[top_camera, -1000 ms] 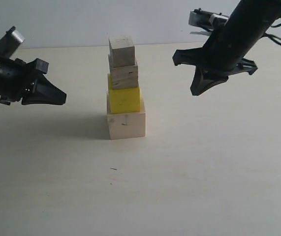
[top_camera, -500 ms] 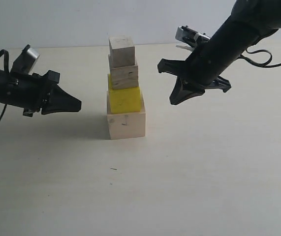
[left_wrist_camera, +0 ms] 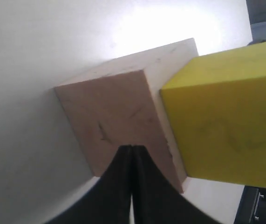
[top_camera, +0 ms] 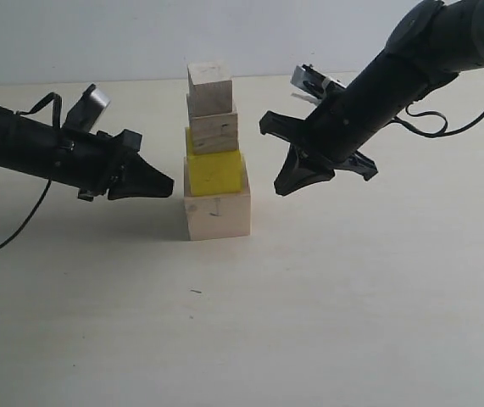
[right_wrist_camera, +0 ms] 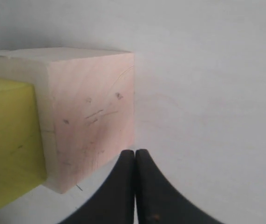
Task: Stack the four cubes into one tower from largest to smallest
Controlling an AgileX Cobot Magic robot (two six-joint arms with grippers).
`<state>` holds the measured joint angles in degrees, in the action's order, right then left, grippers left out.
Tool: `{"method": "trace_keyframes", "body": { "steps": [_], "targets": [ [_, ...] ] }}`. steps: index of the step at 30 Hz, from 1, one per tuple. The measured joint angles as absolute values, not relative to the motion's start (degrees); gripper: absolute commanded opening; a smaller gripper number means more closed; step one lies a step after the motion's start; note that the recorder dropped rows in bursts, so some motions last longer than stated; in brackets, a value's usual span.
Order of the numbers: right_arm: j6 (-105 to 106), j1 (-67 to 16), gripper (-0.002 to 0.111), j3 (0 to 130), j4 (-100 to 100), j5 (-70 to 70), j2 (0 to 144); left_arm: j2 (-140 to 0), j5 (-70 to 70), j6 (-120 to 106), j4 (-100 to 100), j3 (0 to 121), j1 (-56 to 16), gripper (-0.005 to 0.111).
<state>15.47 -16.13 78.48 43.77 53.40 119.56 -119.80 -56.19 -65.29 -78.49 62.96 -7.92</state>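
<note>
Left gripper (top_camera: 164,183) is pinched fully shut and holds nothing. Its tip points sideways at the tower (top_camera: 214,136) from the tower's left, level with the top edge of the largest pale wood cube (top_camera: 217,217) and just beside it. Right gripper (top_camera: 284,186), likewise closed tight and empty, slants down on the tower's right at about the same height, a little farther off. The tower therefore stands directly between the two tips, its long axis upright on the tabletop (top_camera: 352,305).

From the base it steps to the bright yellow cube (top_camera: 215,173), then the plywood cube (top_camera: 214,132), then the smallest pale cube (top_camera: 209,87). That order looks right, so the stacking seems finished. The yellow cube sits slightly askew on the base.

If a squaring nudge is intended, the left tip is the nearer one. Any push would run across the column's axis, low down, and a hard one could shift the cubes above.
</note>
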Motion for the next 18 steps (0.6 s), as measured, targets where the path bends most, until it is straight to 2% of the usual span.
{"method": "trace_keyframes", "body": {
  "steps": [18],
  "targets": [
    [16.22,-16.13,0.000,78.48,45.08,53.92,119.60,-122.85,-54.61,-66.44,-79.89,65.09,-7.92,0.000]
  ]
}}
